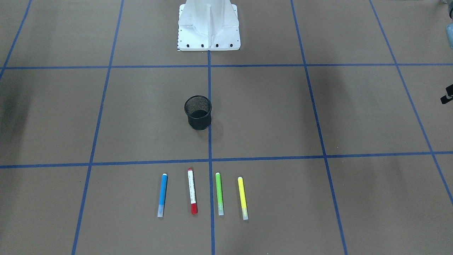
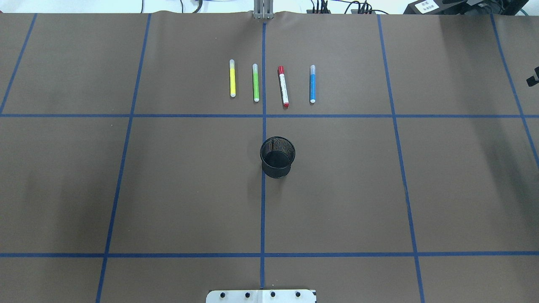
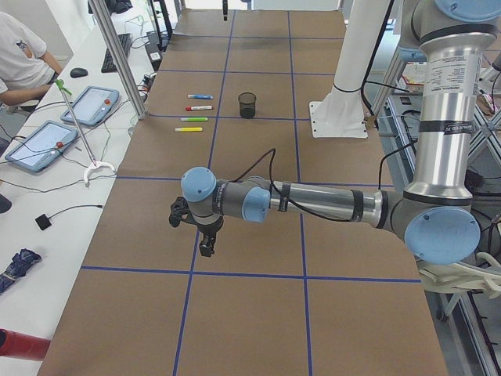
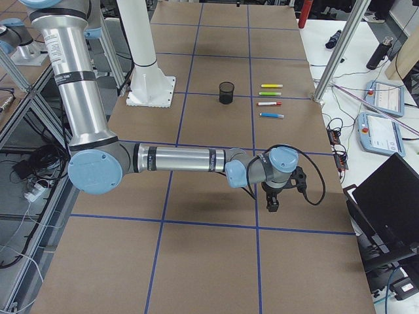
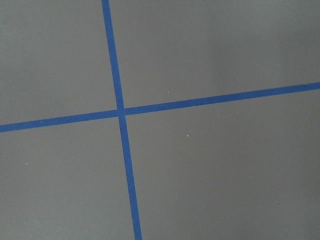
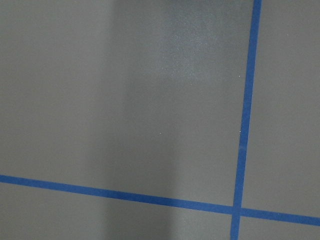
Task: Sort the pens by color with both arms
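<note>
Four pens lie side by side on the brown table, apart from each other. In the overhead view they are the yellow pen [image 2: 232,78], green pen [image 2: 255,83], white pen with red cap [image 2: 283,86] and blue pen [image 2: 312,83]. They also show in the front view: blue [image 1: 162,194], red-capped [image 1: 192,191], green [image 1: 219,193], yellow [image 1: 242,198]. My left gripper [image 3: 205,247] hangs over bare table far from the pens. My right gripper [image 4: 272,203] does the same at the other end. Both are open. Both wrist views show only paper and tape.
A black mesh cup [image 2: 277,156] stands upright at the table's middle, between the pens and the white pedestal base [image 1: 208,26]. Blue tape lines divide the brown paper into squares. Tablets and cables lie on the side bench [image 3: 47,141], where a person sits.
</note>
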Robot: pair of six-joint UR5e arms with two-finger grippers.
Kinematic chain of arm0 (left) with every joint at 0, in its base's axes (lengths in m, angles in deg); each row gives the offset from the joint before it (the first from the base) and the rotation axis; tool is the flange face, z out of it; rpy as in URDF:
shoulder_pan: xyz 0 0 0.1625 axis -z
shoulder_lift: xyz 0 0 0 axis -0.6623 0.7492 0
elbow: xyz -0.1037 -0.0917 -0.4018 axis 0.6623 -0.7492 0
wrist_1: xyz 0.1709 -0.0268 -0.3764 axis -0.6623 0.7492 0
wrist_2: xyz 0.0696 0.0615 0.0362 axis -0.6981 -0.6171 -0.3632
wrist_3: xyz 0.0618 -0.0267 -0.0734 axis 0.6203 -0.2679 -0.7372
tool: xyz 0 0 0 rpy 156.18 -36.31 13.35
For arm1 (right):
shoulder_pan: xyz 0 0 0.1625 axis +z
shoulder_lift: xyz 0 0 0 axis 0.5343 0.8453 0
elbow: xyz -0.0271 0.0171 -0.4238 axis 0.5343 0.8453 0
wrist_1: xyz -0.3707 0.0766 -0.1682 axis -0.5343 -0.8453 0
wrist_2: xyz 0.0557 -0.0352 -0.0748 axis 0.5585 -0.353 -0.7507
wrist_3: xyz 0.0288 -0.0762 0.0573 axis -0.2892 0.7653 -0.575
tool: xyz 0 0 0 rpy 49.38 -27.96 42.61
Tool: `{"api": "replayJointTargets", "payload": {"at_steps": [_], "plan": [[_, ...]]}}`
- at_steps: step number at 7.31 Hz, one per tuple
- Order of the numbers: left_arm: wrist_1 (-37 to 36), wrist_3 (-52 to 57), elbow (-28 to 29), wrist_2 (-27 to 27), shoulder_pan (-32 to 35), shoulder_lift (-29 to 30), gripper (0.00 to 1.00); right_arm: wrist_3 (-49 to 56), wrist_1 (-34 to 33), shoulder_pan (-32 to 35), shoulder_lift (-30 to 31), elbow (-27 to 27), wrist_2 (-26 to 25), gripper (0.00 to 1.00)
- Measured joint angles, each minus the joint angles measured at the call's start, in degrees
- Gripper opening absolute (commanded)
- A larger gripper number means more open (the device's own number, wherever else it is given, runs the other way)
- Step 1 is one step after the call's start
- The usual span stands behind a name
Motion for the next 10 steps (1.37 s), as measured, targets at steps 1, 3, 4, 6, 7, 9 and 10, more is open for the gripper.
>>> {"api": "replayJointTargets", "payload": {"at_steps": [1, 3, 4, 6, 7, 9, 10], "plan": [[0.17, -0.64, -0.15, 0.06, 0.06, -0.15, 0.99, -0.02, -0.12, 0.02, 0.17, -0.22, -0.08, 1.00], [0.82, -0.91, -0.10, -0.16, -0.11, 0.03, 0.99, -0.18, -0.19, 0.03, 0.55, -0.26, -0.27, 1.00], [2.19, -0.96, -0.04, -0.19, -0.15, 0.05, 0.99, -0.28, -0.18, 0.01, 0.64, -0.27, -0.83, 1.00], [4.74, -1.89, -0.54, -0.23, -0.06, -0.28, 0.99, -0.37, -0.18, 0.01, 0.50, -0.40, -1.75, 1.00], [5.14, -2.35, -0.58, -0.18, -0.06, -0.39, 0.99, -0.41, -0.13, 0.01, 0.54, -0.45, -1.53, 1.00], [5.54, -2.50, -0.85, -0.70, -0.05, -0.12, 0.99, -0.44, 0.20, 0.06, 0.93, -0.78, -0.36, 1.00], [5.67, -2.51, -1.70, -2.49, -0.06, -0.70, 0.99, -0.44, 0.35, 0.10, 1.65, -1.58, 0.22, 1.00]]}}
